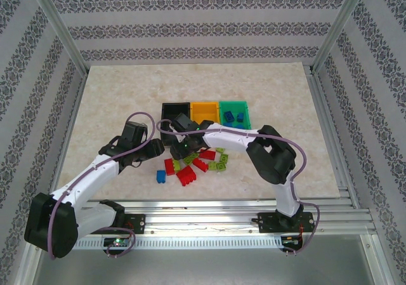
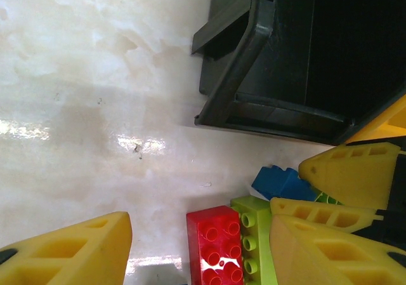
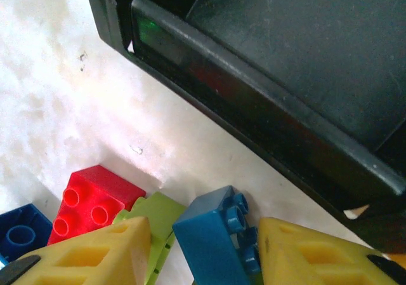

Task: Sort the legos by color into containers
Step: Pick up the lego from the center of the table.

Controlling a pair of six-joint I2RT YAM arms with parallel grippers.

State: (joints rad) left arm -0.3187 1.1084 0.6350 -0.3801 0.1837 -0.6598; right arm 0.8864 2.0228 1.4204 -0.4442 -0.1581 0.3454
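Plainly the trouble is crowding; the right end effector [image 3: 204, 229] is half-narrowed about a blue brick [image 3: 212, 244], which sits tilted between its fingers [image 3: 304, 253], though I cannot tell whether it is truly clamped; a lime green brick [image 3: 155, 212] lies touching the blue one on the other finger's side, so a squeeze might catch both, or twist the blue brick out of a grip that looks off-centre.

The left end effector [image 2: 200, 231] is wide and holds nothing, with a red brick [image 2: 216, 244] on the bench [image 2: 95, 107] between its fingers; the right arm's fingertips [image 2: 346, 171] are just beside its own right finger, and if both move at once they could knock together and scatter the pile.

The black bin [image 3: 266, 126] stands close ahead of both sets of fingertips; lifting forward too low could strike its rim and shove it; it is also the nearest bin, so releasing early would probably missort the brick, since the other blue bricks [image 1: 227, 115] lie in the green bin [image 1: 235, 103], beyond the orange bin [image 1: 204, 106].
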